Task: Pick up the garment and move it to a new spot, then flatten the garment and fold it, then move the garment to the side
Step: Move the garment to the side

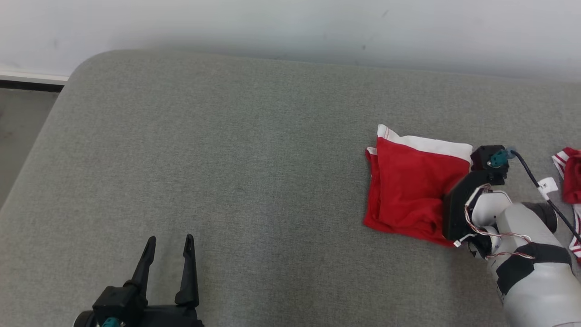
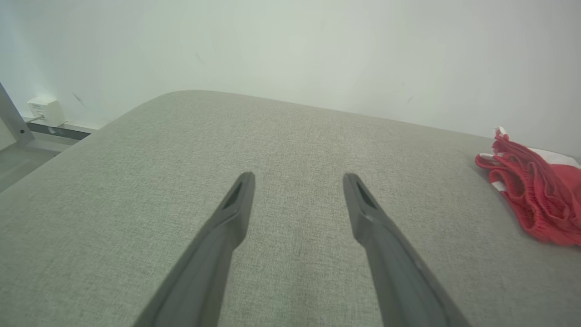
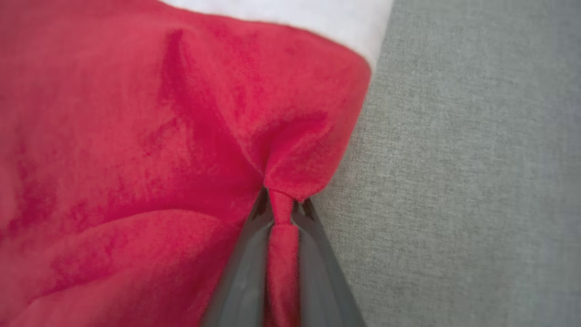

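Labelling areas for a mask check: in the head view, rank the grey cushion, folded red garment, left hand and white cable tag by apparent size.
grey cushion
folded red garment
left hand, though partly cut off and nearer the camera
white cable tag

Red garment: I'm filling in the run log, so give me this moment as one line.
right gripper: shut on red garment edge | left gripper: open, apart from garment | garment: folded, on grey upholstered surface
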Controlling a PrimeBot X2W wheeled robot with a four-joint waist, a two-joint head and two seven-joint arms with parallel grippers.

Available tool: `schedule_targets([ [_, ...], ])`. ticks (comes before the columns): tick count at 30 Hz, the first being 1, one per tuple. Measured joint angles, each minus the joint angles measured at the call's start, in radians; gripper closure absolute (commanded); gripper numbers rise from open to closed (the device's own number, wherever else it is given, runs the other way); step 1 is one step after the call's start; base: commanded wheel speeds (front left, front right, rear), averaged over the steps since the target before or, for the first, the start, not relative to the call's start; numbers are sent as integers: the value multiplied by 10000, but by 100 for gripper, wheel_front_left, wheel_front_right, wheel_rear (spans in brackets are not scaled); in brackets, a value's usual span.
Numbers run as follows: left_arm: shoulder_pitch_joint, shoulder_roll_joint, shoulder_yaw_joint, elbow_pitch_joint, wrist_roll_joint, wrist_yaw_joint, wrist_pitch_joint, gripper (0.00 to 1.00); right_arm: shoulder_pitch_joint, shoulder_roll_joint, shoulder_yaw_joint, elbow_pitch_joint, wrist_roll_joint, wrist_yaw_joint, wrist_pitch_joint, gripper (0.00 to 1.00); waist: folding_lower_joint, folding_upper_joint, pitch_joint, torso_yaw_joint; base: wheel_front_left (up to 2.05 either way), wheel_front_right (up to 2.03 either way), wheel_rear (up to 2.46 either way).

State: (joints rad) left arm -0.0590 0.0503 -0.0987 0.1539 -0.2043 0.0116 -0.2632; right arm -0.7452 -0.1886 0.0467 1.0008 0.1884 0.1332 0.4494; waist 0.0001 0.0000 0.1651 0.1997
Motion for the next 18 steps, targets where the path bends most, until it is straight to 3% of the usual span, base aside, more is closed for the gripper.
schedule_targets([
  [5,-137,4,104,-107,-54,-2,2,0,-482,-717,1891,-888,-128,-12,500,100,1,2,54,-418,0,0,0],
  [9,-194,0,203,-211,-100,-4,2,0,-843,-1457,3595,-2040,566,-12,1095,100,1,1,120,-841,0,0,0],
  [13,-294,-2,322,-261,-96,-33,0,0,-1075,-2667,4991,-3407,1494,-12,1595,100,1,1,208,-1338,0,0,0],
  [18,-531,0,531,-293,-46,-125,-6,0,-1345,-3927,5937,-4717,2288,-12,1856,100,1,1,377,-1992,0,0,0],
])
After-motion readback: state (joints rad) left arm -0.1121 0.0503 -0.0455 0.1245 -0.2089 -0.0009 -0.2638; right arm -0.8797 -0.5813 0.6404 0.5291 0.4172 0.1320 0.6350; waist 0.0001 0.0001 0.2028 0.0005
